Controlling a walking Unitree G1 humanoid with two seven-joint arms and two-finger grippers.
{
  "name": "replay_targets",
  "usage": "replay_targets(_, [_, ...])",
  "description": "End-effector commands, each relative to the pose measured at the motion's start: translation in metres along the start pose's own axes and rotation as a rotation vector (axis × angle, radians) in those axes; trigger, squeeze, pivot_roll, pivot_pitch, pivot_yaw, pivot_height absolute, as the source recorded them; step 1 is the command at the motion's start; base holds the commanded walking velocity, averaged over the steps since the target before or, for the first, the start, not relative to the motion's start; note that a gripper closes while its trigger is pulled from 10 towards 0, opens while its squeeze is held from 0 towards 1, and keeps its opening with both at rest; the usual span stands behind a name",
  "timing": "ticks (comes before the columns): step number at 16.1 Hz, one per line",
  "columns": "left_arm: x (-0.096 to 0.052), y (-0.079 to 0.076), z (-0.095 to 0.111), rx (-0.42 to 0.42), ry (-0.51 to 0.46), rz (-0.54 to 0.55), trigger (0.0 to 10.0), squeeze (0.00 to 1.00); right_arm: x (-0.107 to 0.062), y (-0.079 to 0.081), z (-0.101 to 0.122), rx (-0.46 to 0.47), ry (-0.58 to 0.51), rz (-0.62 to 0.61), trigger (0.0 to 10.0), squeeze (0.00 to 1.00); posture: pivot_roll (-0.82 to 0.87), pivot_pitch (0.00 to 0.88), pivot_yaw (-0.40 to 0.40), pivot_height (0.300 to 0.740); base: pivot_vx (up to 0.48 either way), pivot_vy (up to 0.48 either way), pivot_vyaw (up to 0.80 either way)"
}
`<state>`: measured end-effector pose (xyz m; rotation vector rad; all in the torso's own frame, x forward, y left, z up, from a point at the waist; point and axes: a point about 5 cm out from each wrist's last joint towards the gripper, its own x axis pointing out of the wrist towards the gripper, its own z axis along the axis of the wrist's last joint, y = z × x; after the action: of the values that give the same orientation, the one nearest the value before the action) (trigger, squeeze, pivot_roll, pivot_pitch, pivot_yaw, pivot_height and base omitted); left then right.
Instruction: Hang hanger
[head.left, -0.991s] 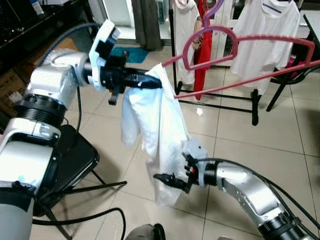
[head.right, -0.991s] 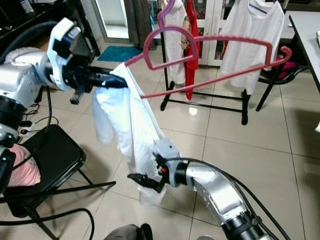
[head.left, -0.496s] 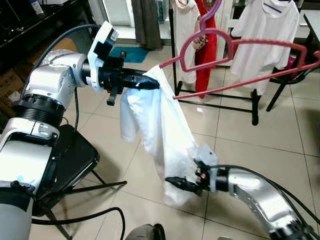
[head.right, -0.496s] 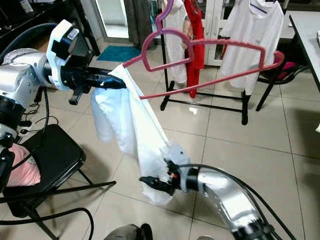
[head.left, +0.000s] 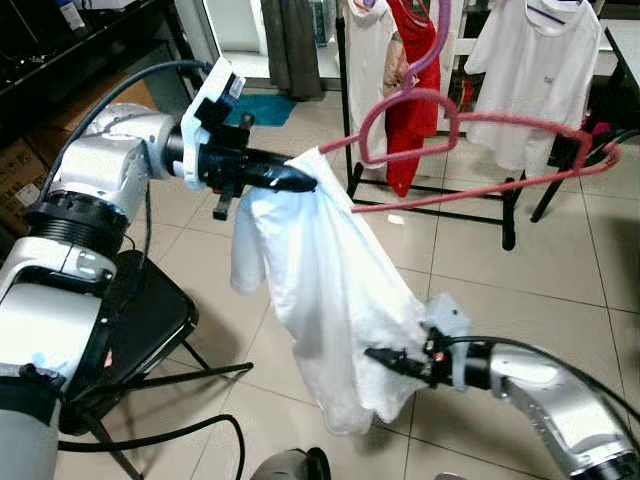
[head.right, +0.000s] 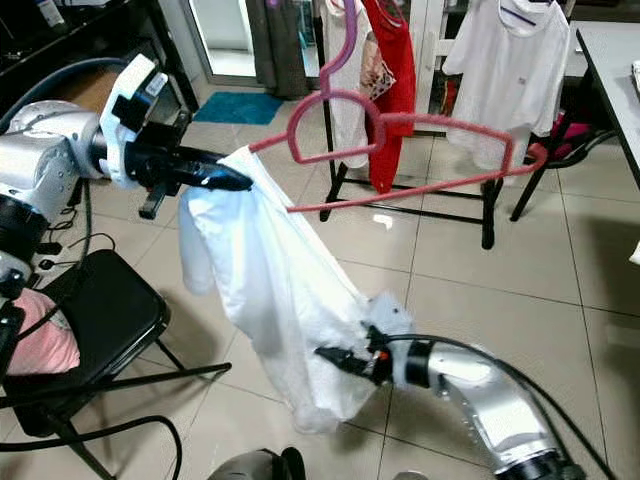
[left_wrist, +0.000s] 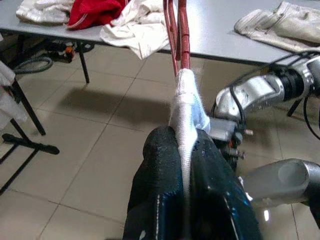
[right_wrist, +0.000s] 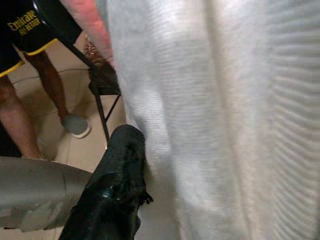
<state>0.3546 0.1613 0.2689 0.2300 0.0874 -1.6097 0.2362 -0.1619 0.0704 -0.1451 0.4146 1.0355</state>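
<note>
hanger (head.left: 470, 150) is held up in front of the clothes rack (head.left: 430, 190), its near end and the white shirt (head.left: 330, 290) pinched in the closed left gripper (head.left: 300, 182). right gripper (head.left: 385, 358) is against the shirt, whether clamped on it cannot be told; pulling could drag the shirt off or tilt the hook away from the rack.

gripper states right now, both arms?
Left gripper: shut on the white shirt at the red hanger.
Right gripper: against the shirt; cannot be told.
</note>
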Motion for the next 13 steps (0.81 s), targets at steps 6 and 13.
replay_targets(6, [-0.021,-0.009,-0.008,0.007,0.026,0.038,0.0,0.00,-0.030,-0.012,-0.001,-0.020,0.010,-0.098,0.0,0.00,-0.08,0.036,0.199,0.740,0.000,0.000,0.00])
replay_targets(13, [-0.029,-0.026,-0.024,-0.036,0.038,0.024,0.0,0.00,-0.061,-0.041,0.011,-0.081,-0.009,-0.333,0.0,0.00,-0.09,0.040,0.186,0.740,0.000,0.000,0.00])
